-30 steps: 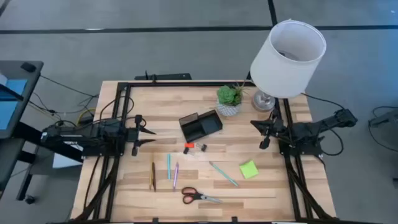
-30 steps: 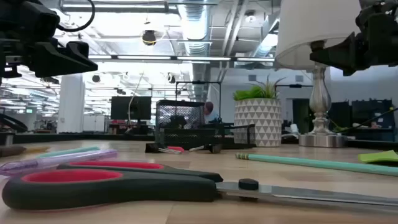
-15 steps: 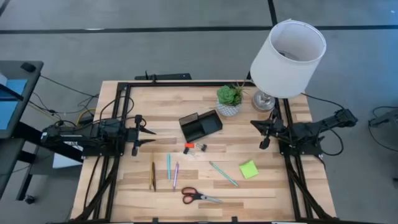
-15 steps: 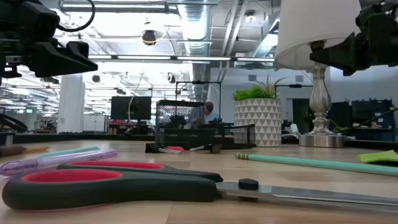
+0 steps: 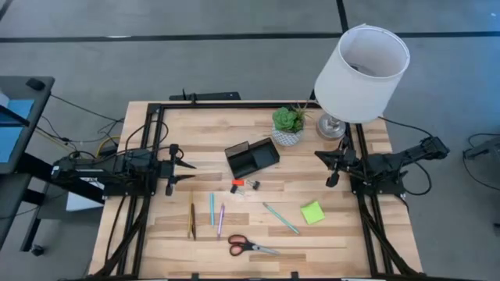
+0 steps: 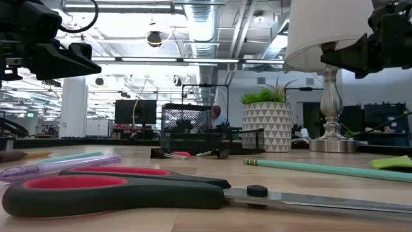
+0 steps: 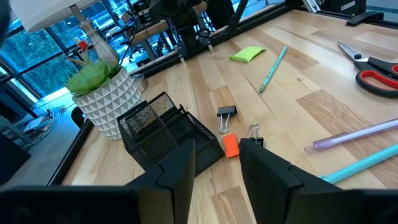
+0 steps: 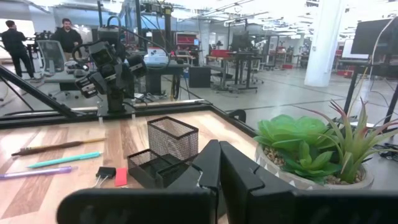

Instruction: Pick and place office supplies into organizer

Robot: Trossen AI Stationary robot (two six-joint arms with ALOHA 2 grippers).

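Above the wooden table (image 5: 258,234), the left gripper (image 5: 190,172) hovers spread and empty, opposite the right gripper (image 5: 322,168), pressed together.

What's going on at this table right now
Nothing is being handled. The left gripper hovers open at the table's left side and the right gripper hovers shut at the right, both empty. The organizer sits mid-table beside the plant. The scissors, sticky pad and pens all lie loose on the wood, along with a small orange item and a binder clip just in front of the organizer.
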